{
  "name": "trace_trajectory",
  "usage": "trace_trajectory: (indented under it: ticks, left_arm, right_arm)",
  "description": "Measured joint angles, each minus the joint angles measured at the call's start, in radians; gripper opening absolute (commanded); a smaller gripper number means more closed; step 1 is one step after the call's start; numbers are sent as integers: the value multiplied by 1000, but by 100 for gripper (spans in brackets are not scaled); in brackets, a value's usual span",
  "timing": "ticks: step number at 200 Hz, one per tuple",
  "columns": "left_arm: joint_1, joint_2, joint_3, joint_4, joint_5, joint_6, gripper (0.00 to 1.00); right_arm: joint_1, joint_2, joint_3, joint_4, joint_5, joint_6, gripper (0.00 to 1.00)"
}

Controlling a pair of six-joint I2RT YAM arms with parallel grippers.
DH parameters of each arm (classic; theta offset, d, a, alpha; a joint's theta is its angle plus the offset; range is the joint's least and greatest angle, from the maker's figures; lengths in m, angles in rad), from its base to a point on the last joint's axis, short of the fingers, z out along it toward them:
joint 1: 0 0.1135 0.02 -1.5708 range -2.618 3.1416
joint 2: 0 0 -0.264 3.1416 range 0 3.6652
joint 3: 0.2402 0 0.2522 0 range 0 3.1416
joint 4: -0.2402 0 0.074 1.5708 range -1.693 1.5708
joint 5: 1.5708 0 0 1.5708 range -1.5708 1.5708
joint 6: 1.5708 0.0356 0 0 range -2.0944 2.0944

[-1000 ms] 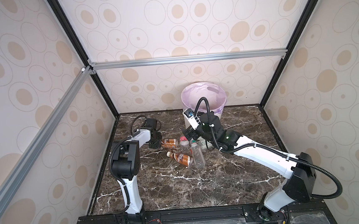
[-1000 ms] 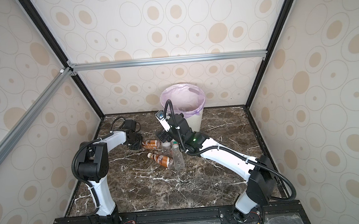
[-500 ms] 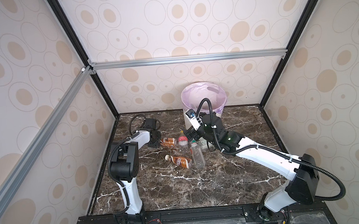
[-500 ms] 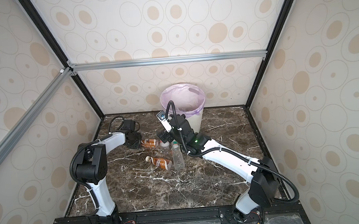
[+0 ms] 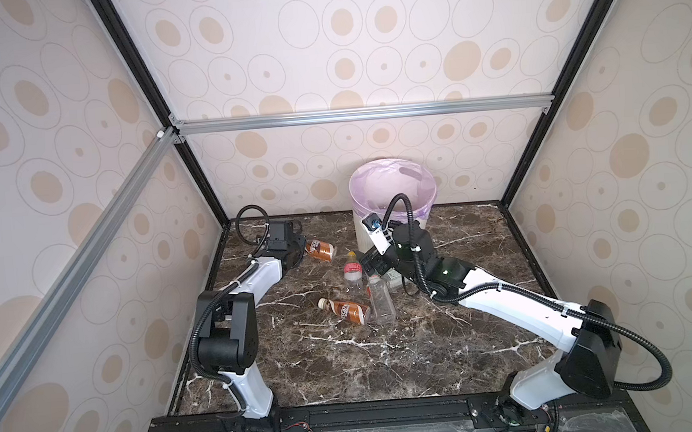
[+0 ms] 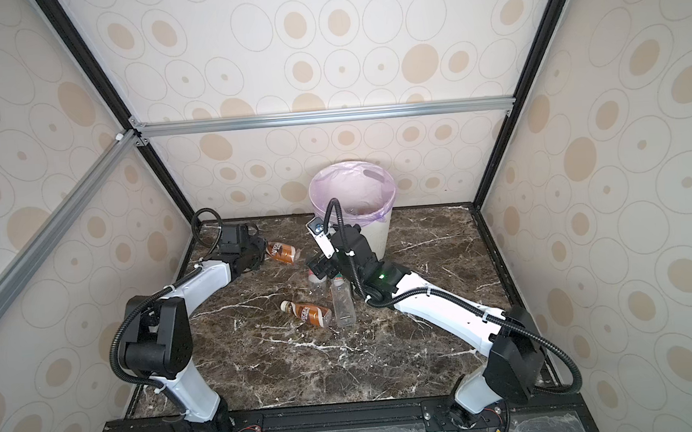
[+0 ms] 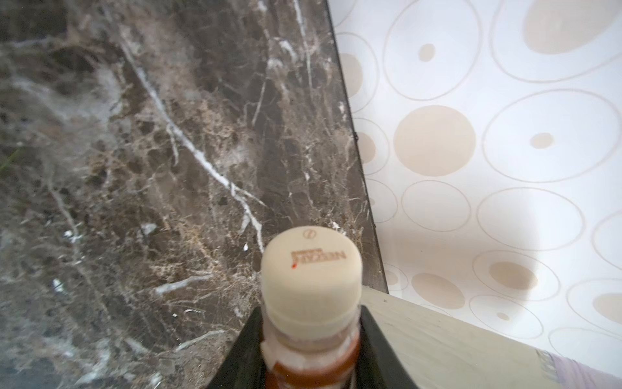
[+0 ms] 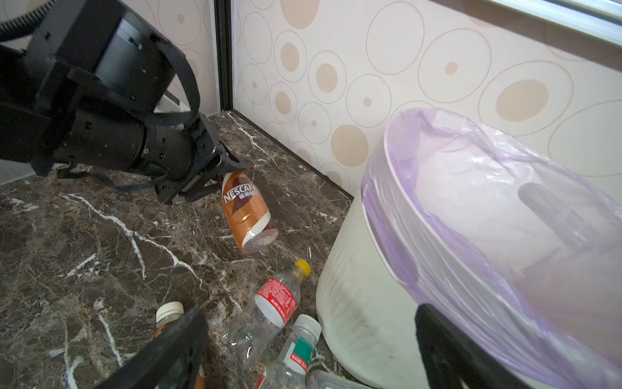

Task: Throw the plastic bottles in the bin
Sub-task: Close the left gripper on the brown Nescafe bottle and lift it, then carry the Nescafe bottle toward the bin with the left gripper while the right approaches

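Marble tabletop [image 5: 346, 367], bin [image 5: 390, 163] (circle-patterned walls [image 5: 366, 49])

Clear across the near half of the marble table [image 5: 346, 363]. Open too at the far right, between the bin [image 5: 363, 236] and the right wall. Blocked at the middle of the back wall by the bin, with a huddle of loose bottles [image 5: 381, 302] just beside its foot on the left. Only a narrow lane between that huddle and the brown bottle [image 5: 320, 249] clamped in the left gripper [image 5: 301, 249]. Crossed by 2 arms: along the left wall, and slanting over the right middle.
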Motion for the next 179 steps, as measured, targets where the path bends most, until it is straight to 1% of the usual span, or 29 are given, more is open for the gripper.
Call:
trace_trajectory:
  ticks: [40, 64, 90, 119, 146, 179]
  left_arm:
    - [-11, -26, 21, 70, -5, 115, 38]
    - [-32, -40, 80, 84, -28, 196, 39]
    - [-86, -74, 151, 107, -53, 302, 39]
    - [-161, -130, 206, 139, -48, 417, 40]
    - [-211, -181, 232, 163, 5, 504, 39]
    - [-225, -217, 233, 188, 113, 571, 40]
  right_arm:
    - [0, -26, -9, 0, 6, 12, 99]
    - [0, -37, -9, -1, 23, 21, 99]
    - [0, -39, -2, -28, 29, 21, 99]
    - [-8, -39, 40, -78, 23, 6, 99]
    - [-51, -38, 109, -106, -12, 5, 99]
    - [-116, 2, 233, -151, -91, 14, 99]
